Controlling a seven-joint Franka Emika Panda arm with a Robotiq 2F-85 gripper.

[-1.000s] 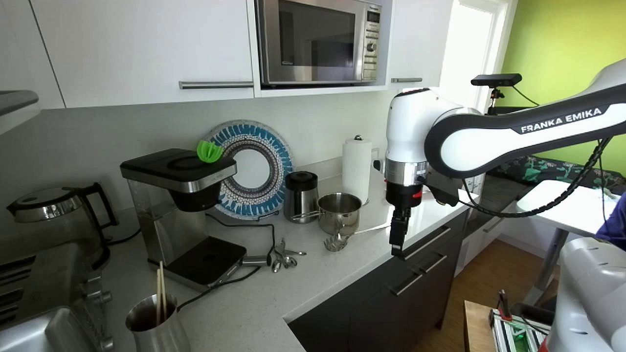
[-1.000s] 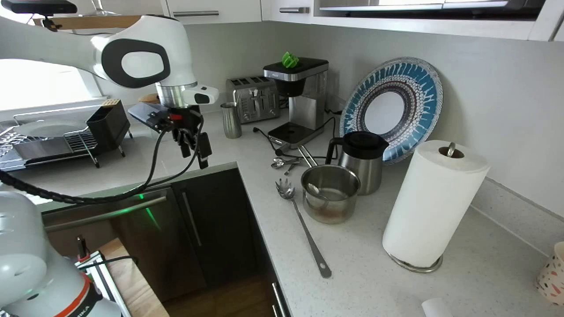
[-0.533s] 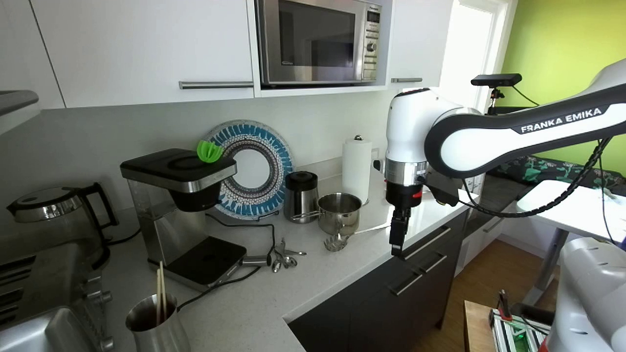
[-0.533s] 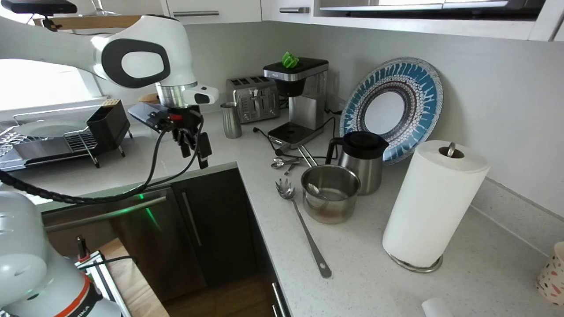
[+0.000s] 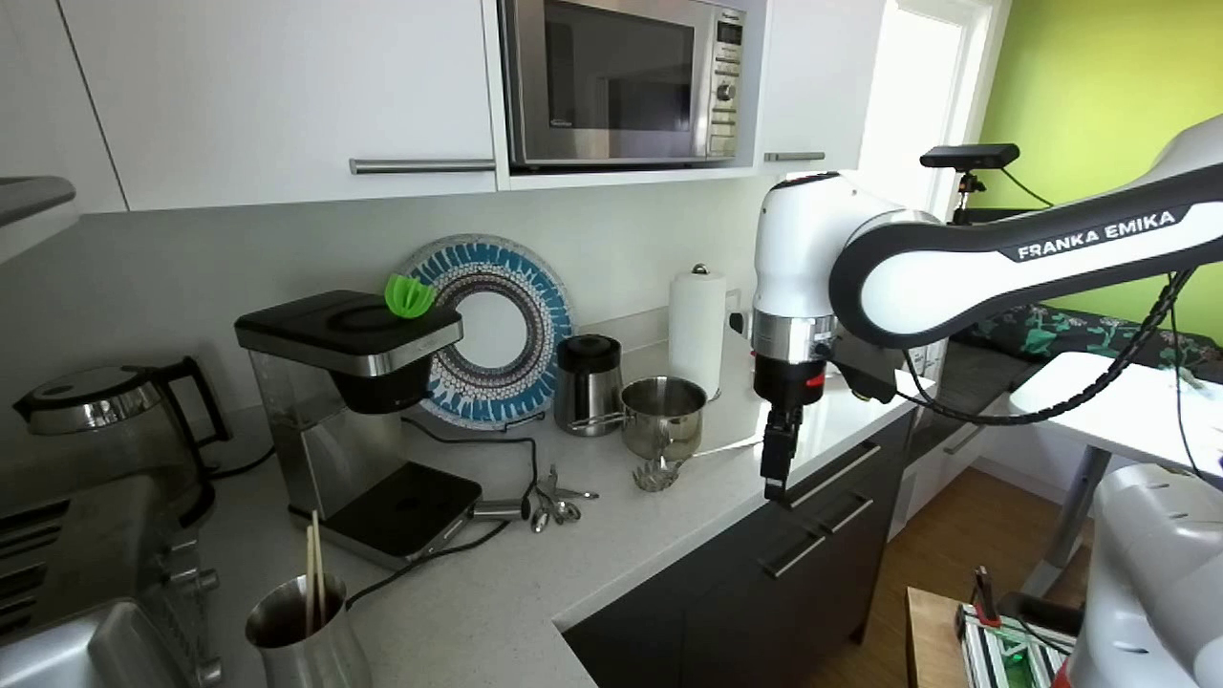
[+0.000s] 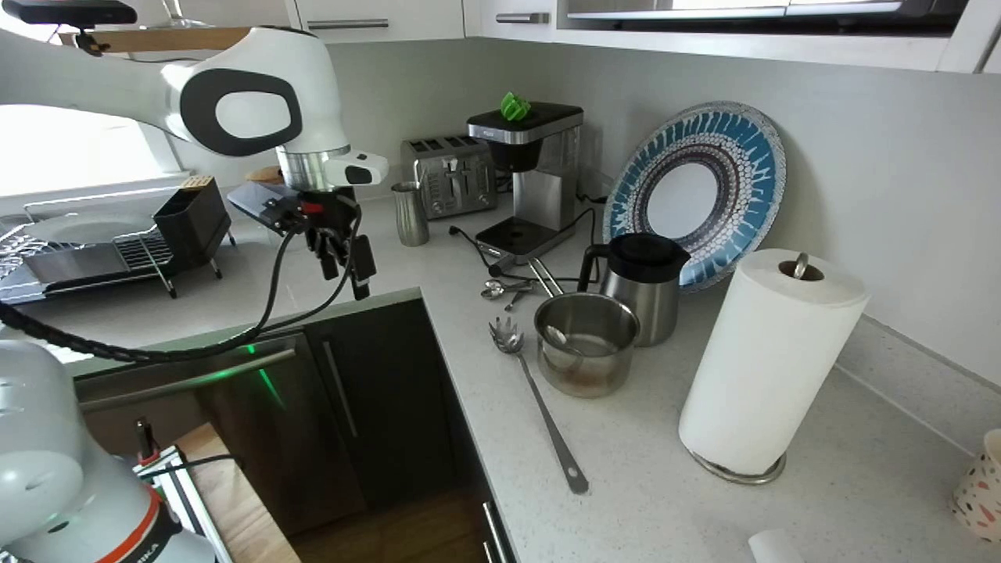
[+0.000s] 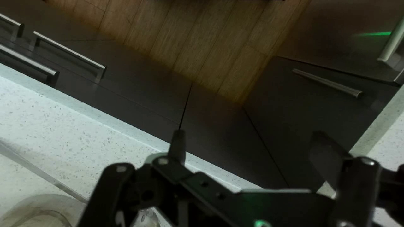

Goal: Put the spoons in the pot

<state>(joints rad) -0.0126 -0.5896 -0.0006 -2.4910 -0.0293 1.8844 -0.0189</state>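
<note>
The claw (image 7: 248, 135) is hanging with its jaws spread, blurred in the wrist view. The spoons (image 5: 562, 510) are lying heaped on the tabletop (image 5: 611, 540) beside the coffee maker (image 5: 354, 449), overlapping too much for counting. Inside the pot (image 6: 592, 374), which is standing near them, a spoon-like shape (image 6: 557, 336) is showing, hard to tell from reflection.

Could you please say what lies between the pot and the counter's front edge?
Beside the pot, a long metal pasta server lies there, as both exterior views show.
</note>
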